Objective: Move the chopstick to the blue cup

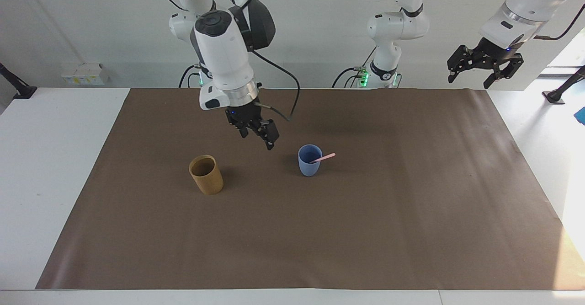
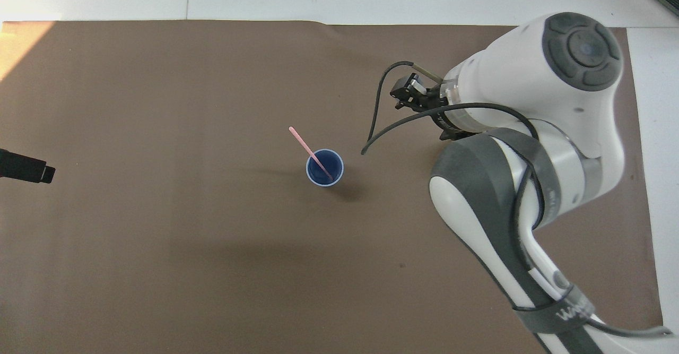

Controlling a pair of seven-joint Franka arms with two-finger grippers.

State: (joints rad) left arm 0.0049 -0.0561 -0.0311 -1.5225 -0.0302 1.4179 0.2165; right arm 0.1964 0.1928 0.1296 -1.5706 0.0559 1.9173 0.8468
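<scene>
black-fingered and empty, the right claw [image 1: 259,134] hangs in the air over bare brown mat between the two cups, its fingers spread apart with nothing between them. out from it, toward the left arm's end of the bench, stands the blue cup [image 1: 310,160], upright on the mat, and the pale pink chopstick [image 1: 322,157] rests inside it: its lower end sits down in the cup and its upper part leans over the rim, slanting out toward the left arm's end of the bench. the overhead view shows the same thing, the stick [image 2: 311,152] crossing the rim of the cup [image 2: 324,167] with roughly half its length sticking out. toward the right arm's end stands a tan wood-coloured cup [image 1: 206,174], upright and empty as far as its mouth shows. the left claw [image 1: 484,62] waits high above the mat's corner at its own end, fingers apart, holding nothing.

judging by this, the transfer looks done: the stick is in the blue cup and no claw touches it. what is left seems only for the right arm to clear away, unless more sticks are meant to follow; none lies in sight.

counted: one chopstick, one blue cup, one tan cup, one brown mat [image 1: 411,213] on the white bench [image 1: 45,158], two claws.
</scene>
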